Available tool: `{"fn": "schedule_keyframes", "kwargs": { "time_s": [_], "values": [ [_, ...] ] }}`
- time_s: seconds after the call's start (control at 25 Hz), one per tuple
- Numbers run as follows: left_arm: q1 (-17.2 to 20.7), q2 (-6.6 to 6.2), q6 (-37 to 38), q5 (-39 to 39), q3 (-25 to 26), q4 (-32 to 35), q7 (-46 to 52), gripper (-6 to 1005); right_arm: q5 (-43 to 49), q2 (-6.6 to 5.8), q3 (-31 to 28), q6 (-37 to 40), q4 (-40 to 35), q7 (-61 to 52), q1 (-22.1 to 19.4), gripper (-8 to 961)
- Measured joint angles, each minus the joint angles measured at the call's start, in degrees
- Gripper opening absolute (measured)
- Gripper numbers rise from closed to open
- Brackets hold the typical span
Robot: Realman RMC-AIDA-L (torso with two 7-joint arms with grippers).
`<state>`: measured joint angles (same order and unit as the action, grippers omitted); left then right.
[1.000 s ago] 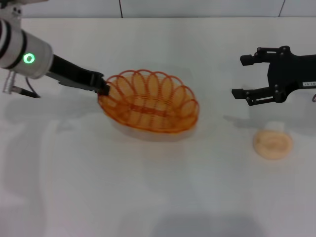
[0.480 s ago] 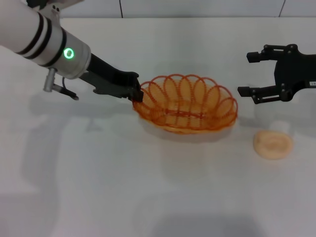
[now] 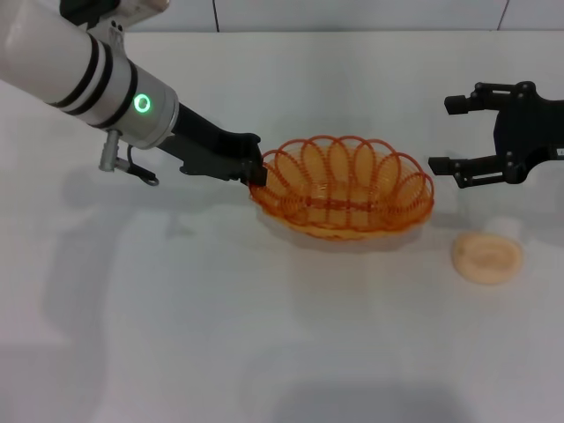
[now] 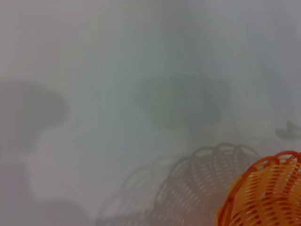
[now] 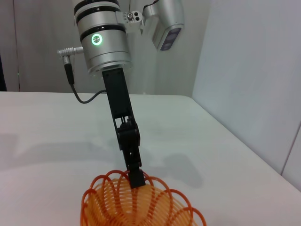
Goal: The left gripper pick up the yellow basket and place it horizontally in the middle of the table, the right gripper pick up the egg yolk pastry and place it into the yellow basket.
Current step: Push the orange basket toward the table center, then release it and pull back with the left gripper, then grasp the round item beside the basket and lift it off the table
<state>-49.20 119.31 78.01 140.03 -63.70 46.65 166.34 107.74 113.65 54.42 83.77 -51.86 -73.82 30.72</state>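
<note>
The yellow basket is an orange-amber wire oval near the middle of the white table, lying crosswise. My left gripper is shut on the basket's left rim and holds it on the tabletop. The basket also shows in the left wrist view with its shadow beside it, and in the right wrist view with the left gripper clamped on its far rim. The egg yolk pastry lies on the table to the right of the basket. My right gripper is open and empty above and behind the pastry.
The left arm's silver forearm reaches in from the upper left over the table. A grey wall runs along the table's far edge.
My left gripper has slid the basket to the right, from left of centre toward the middle of the table. The right gripper has drifted slightly right. The pastry has not moved.
</note>
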Motion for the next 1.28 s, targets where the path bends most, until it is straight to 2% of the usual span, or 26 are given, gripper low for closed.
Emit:
{"fn": "schedule_keyframes", "kwargs": {
  "time_s": [0.12,0.52,0.76,0.84,0.88,1.04,1.12,1.28],
  "values": [
    [-0.05,-0.01,-0.03,-0.31,-0.02,-0.66,0.23,67,0.0,0.0,0.08,0.0,0.0,0.0,0.0,831],
    [-0.19,-0.54,0.48,-1.97,0.01,-2.14,-0.23,301,0.01,-0.08,-0.03,0.05,0.0,-0.32,0.03,830],
    [0.51,-2.48,0.96,-0.59,0.27,-1.87,-2.05,438,0.01,-0.3,-0.07,0.65,0.0,-0.52,-0.45,830],
    [1.13,-2.89,1.27,-0.34,0.44,-1.1,-3.82,574,0.01,-0.31,-0.18,0.66,0.0,-0.68,-0.52,830],
    [1.84,-3.0,1.52,-0.35,0.47,0.1,-5.05,642,0.01,-0.31,-0.22,0.67,0.0,-0.79,-0.55,830],
    [7.1,-2.95,1.89,-2.09,0.69,9.24,-10.88,768,0.01,-0.3,-0.29,0.75,-0.24,-1.75,-0.69,830],
    [10.3,-3.03,1.89,-5.4,0.71,14.12,-15.36,831,0.01,-0.3,-0.29,0.83,-0.58,-2.35,-0.96,829],
    [14.73,-4.61,3.65,-13.59,1.06,17.23,-26.2,831,0.01,-0.31,-0.29,1.04,-0.76,-3.18,-1.31,829]
  ]
}}
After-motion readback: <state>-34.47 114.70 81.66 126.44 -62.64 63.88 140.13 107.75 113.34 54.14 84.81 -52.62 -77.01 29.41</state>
